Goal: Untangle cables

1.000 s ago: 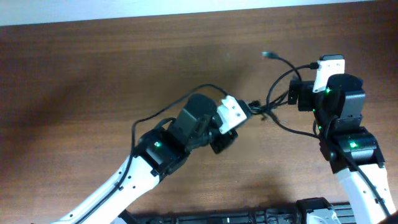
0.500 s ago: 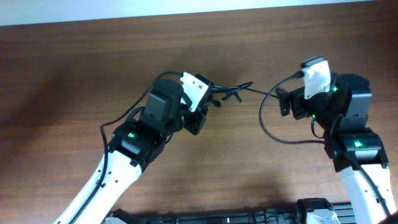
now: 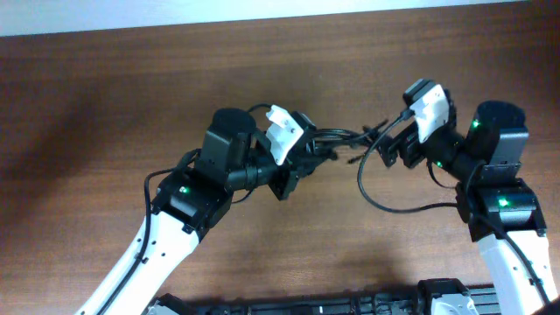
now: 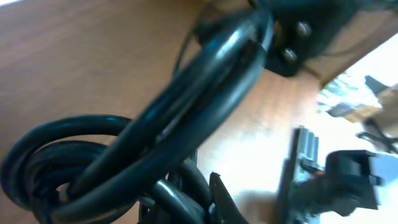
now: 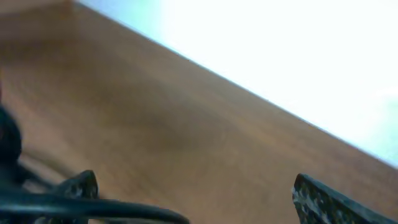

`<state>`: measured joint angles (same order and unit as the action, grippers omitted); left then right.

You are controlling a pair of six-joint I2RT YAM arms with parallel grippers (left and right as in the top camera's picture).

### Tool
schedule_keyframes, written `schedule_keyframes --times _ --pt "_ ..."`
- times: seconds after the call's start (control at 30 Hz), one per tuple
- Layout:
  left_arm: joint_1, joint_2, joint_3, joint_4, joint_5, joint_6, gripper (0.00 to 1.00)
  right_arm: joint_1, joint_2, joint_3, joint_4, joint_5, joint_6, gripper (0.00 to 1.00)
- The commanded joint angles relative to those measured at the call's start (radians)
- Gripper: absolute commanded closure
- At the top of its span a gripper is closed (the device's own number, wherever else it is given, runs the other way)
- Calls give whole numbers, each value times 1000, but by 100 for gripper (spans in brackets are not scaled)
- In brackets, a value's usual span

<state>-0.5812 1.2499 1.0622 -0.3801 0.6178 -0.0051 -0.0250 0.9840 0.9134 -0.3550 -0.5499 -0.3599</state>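
Observation:
The cables (image 3: pixel 346 136) are thin black cords stretched between my two grippers over the middle of the brown table. My left gripper (image 3: pixel 304 153) is shut on the knotted bundle. In the left wrist view the coiled cords (image 4: pixel 186 99) fill the frame right against the jaws (image 4: pixel 205 199). My right gripper (image 3: pixel 391 144) is at the bundle's right end. In the right wrist view its fingers (image 5: pixel 193 199) stand wide apart, and one cord (image 5: pixel 93 208) crosses by the left finger.
The wooden table (image 3: pixel 105 105) spreads to the left and back. A white wall strip (image 3: pixel 262 9) runs along the far edge. A black rack (image 3: pixel 350 306) lies at the front edge between the arm bases.
My left gripper carried the bundle to the left, then came back a little right and forward. My right gripper swung left toward it.

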Motion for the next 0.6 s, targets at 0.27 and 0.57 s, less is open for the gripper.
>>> schedule_keyframes --times 0.27,0.57 --pt "2 -28 6 -29 380 181 100 -5 66 8 76 473 344 1" --pt "2 -33 6 -138 -319 35 100 -134 85 8 -108 525 362 1"
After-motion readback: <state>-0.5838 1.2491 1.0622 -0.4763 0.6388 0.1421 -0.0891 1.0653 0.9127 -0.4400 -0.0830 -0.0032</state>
